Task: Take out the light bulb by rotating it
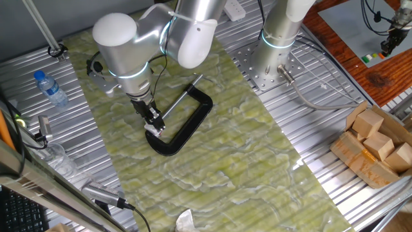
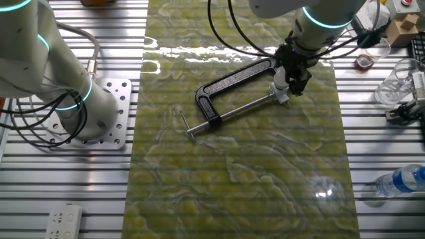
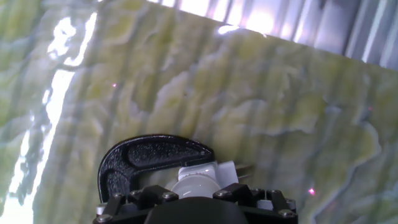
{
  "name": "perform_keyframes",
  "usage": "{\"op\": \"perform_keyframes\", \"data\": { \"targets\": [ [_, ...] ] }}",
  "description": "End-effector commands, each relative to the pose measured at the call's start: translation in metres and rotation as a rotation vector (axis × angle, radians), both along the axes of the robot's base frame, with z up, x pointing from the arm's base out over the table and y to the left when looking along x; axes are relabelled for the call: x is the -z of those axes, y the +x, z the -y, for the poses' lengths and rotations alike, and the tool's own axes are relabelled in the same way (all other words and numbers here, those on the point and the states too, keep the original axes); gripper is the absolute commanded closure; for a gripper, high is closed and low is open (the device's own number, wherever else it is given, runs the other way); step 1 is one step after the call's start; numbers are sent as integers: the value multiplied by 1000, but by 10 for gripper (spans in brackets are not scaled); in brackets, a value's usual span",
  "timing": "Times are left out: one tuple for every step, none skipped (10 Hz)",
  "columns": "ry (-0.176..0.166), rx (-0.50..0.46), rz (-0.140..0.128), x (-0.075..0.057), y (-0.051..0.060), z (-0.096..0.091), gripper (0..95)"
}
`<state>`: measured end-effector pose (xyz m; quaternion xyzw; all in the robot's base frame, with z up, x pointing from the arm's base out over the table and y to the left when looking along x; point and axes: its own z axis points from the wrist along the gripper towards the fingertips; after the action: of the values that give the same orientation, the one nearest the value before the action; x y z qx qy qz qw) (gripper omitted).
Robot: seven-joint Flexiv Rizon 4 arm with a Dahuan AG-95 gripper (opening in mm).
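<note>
The light bulb point(image 3: 194, 185), frosted white with a short white base, sits held in the jaw end of the black C-clamp point(image 3: 144, 155), which lies flat on the green mat. My gripper point(image 3: 196, 198) is down on the bulb with its fingers on either side, still open. In one fixed view the gripper point(image 1: 153, 124) stands at the clamp's point(image 1: 196, 116) near-left end, with a bit of white bulb point(image 1: 152, 130) showing below it. In the other fixed view the gripper point(image 2: 287, 85) covers most of the bulb point(image 2: 279, 88) at the clamp's point(image 2: 232, 77) right end.
A water bottle point(image 1: 50, 88) lies at the left. A cardboard box of wooden blocks point(image 1: 376, 145) stands at the right. A crumpled white scrap point(image 1: 185, 221) lies at the mat's front edge. A second arm's base point(image 1: 277, 51) stands behind the mat.
</note>
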<state>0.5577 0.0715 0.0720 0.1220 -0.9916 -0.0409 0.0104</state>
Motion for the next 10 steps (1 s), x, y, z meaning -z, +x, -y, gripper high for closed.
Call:
{"op": "perform_keyframes", "data": {
  "targets": [
    [-3, 42, -2, 1, 0, 0, 190],
    [-4, 53, -3, 1, 0, 0, 190],
    [-4, 59, -3, 1, 0, 0, 190],
    [-5, 63, -4, 1, 0, 1, 190],
    [-7, 67, -4, 2, 0, 1, 380],
    [-16, 73, -4, 2, 0, 1, 380],
    [-19, 74, -3, 2, 0, 1, 760],
    [-22, 75, -4, 2, 0, 1, 950],
    [-24, 76, -3, 2, 0, 1, 950],
    [-33, 74, -3, 2, 0, 1, 950]
  ]
}}
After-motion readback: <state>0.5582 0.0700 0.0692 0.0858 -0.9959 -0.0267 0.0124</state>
